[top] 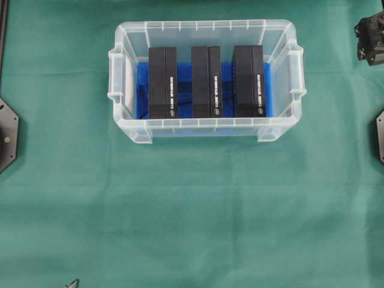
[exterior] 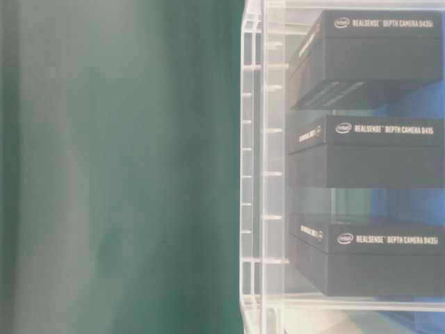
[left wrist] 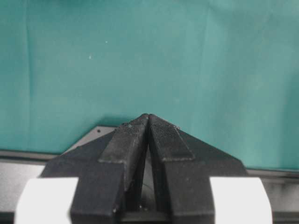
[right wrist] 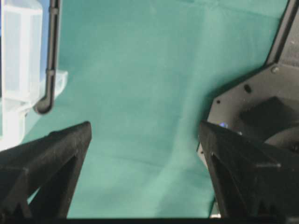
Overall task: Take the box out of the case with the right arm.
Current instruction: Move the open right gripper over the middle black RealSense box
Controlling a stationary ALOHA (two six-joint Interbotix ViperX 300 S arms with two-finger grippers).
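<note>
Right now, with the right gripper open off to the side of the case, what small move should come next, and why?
Probably swing the right gripper over the case, above the nearest black RealSense box. Its fingers stand wide apart over bare green cloth, holding nothing, and all three boxes stand inside the case, so nothing is out yet. The left gripper is shut and out of the way.

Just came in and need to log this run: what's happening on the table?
Nothing is being handled yet. Three black boxes stand side by side in the clear case on the green cloth. The right gripper is open over bare cloth beside the case, holding nothing. The left gripper is shut and empty, away from the case. No box has been taken out.
</note>
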